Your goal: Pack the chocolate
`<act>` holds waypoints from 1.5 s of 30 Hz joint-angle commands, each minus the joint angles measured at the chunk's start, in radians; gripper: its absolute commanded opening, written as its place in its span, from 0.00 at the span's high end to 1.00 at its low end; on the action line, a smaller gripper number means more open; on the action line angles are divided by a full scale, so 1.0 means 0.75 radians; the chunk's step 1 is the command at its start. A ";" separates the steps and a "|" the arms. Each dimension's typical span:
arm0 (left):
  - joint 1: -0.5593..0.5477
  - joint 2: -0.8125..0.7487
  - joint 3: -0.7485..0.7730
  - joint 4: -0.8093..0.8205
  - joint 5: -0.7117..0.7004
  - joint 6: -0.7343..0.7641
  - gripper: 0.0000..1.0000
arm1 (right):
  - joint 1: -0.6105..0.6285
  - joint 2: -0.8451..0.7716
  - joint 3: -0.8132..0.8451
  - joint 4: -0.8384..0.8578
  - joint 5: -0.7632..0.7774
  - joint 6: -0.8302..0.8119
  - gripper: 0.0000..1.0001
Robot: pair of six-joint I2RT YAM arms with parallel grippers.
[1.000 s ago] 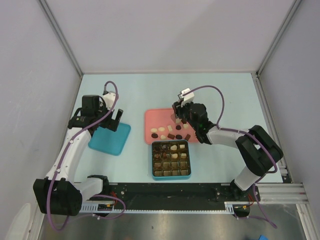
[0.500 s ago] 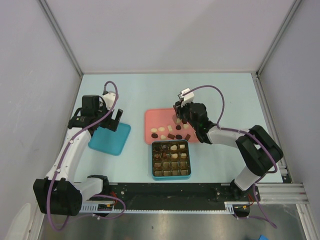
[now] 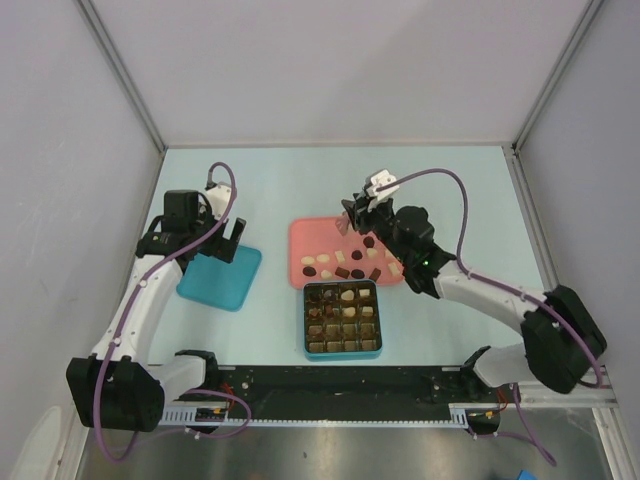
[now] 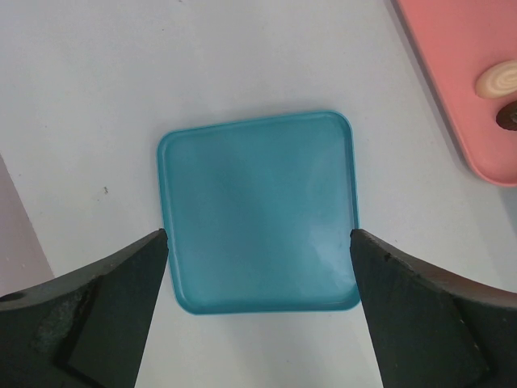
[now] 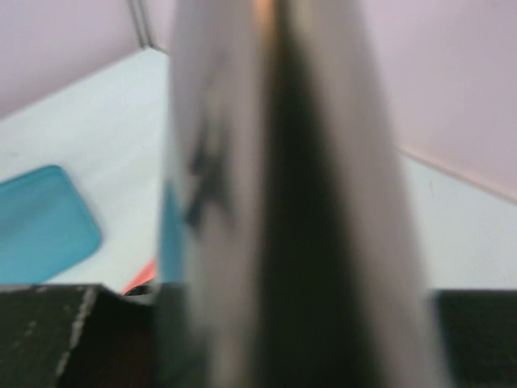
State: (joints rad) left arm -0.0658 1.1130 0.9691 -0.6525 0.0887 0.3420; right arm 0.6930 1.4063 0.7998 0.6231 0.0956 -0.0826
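Chocolate lines the near edge of the pink tray; whether the right gripper above holds any I can't tell, and a crooked pinch could flick one onto the worktop, left gripper gaping wide.

We see the chocolate in two groups at the centre of the top view. About a dozen loose bite-size pieces, dark brown, reddish-brown and cream-white, lie scattered over the lower half of the pink tray, and more sit singly in the grid cells of the teal box just below it. At the right edge of the left wrist view, a cream swirled piece and a dark piece lie close together on the tray.
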 commanded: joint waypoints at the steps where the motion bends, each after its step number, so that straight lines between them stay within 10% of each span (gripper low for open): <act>1: 0.008 -0.013 0.021 0.031 -0.004 0.012 0.00 | 0.141 -0.187 0.046 -0.143 -0.001 -0.023 0.71; 21: 0.008 -0.036 0.029 0.009 0.013 -0.008 0.00 | 0.741 -0.542 -0.175 -0.585 0.284 0.210 0.70; 45: 0.008 -0.028 0.033 0.013 0.013 -0.006 0.00 | 0.757 -0.492 -0.195 -0.481 0.335 0.204 0.50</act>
State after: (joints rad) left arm -0.0658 1.1122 0.9691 -0.6537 0.0898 0.3405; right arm 1.2621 1.0588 0.6483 0.1890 0.3019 0.0925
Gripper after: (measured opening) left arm 0.996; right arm 0.489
